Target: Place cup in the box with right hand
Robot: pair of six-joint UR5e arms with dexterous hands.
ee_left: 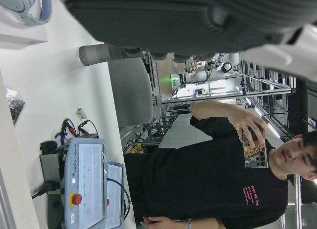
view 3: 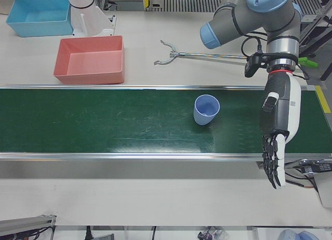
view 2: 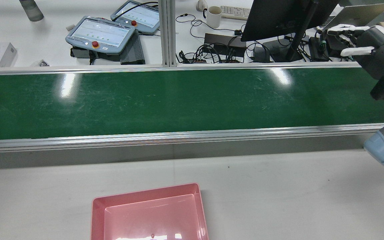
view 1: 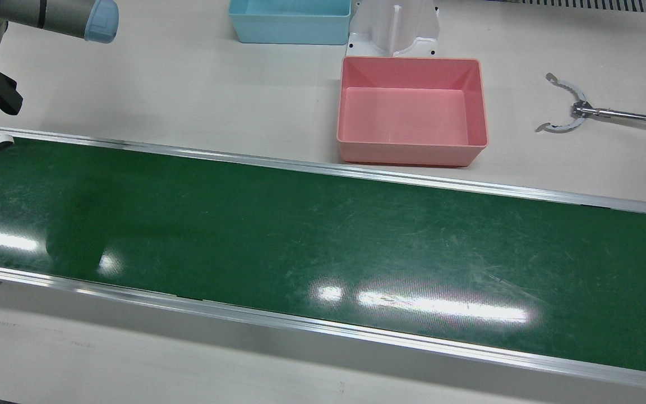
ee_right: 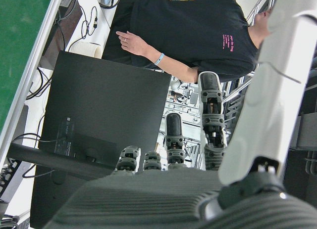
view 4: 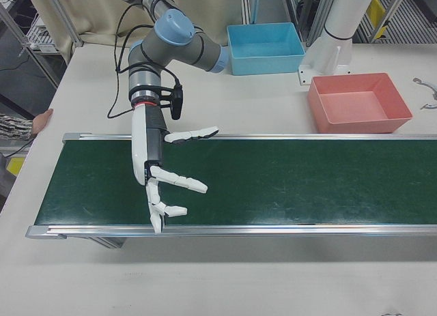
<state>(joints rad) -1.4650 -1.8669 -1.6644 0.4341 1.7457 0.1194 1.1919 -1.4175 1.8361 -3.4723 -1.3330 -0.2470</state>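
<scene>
Blue cup (view 3: 206,109): upright on the green conveyor belt (view 3: 104,126), centre-right of the left-front view, mouth up. Probably light, rigid, smooth plastic; best wrapped around its sidewall. Right hand (view 4: 164,176): fingers spread, empty, far-end belt. Pink box (view 3: 91,59): upper left, empty.

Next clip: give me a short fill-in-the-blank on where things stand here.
1. The blue cup stands upright on the green ____.
2. The pink box holds ____.
3. The right hand hangs over the belt with fingers spread, holding ____.
4. The metal grabber tool lies on the ____.

Missing words: belt; nothing; nothing; table
</scene>
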